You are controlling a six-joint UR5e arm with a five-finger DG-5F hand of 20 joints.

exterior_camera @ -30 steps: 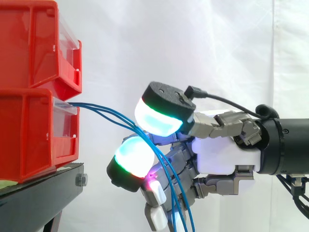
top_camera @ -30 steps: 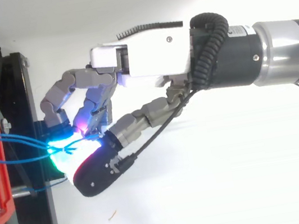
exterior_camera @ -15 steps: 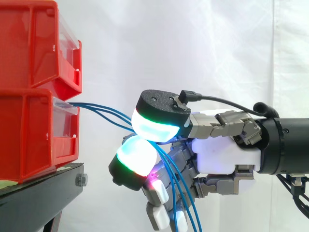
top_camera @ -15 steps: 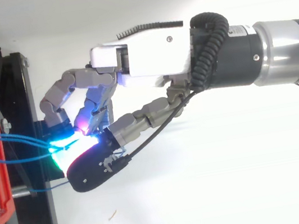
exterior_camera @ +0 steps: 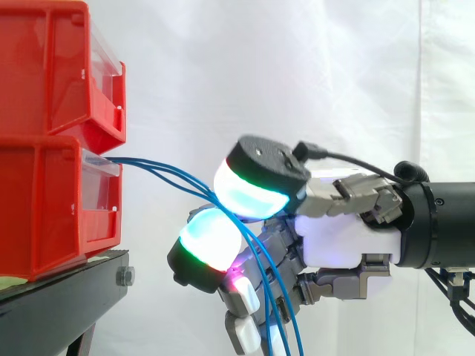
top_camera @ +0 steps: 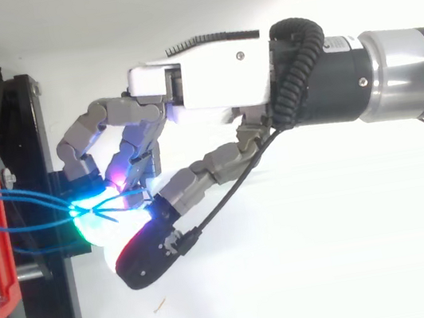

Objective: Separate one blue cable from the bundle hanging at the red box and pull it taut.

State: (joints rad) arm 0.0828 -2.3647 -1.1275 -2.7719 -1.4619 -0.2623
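1. Between the red box (exterior_camera: 52, 200) and the hand (exterior_camera: 341, 241), the blue cables (exterior_camera: 167, 175) curve gently down
2. Fingers (exterior_camera: 209, 248) curl round several cables: separating looks unfinished
3. Next: keep one, shed the rest, draw back

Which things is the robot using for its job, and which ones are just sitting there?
For the job: the hand, the blue cables, the lower red bin they come out of.

Just there: the upper red bin, the black stand under the bins, the white curtain behind.
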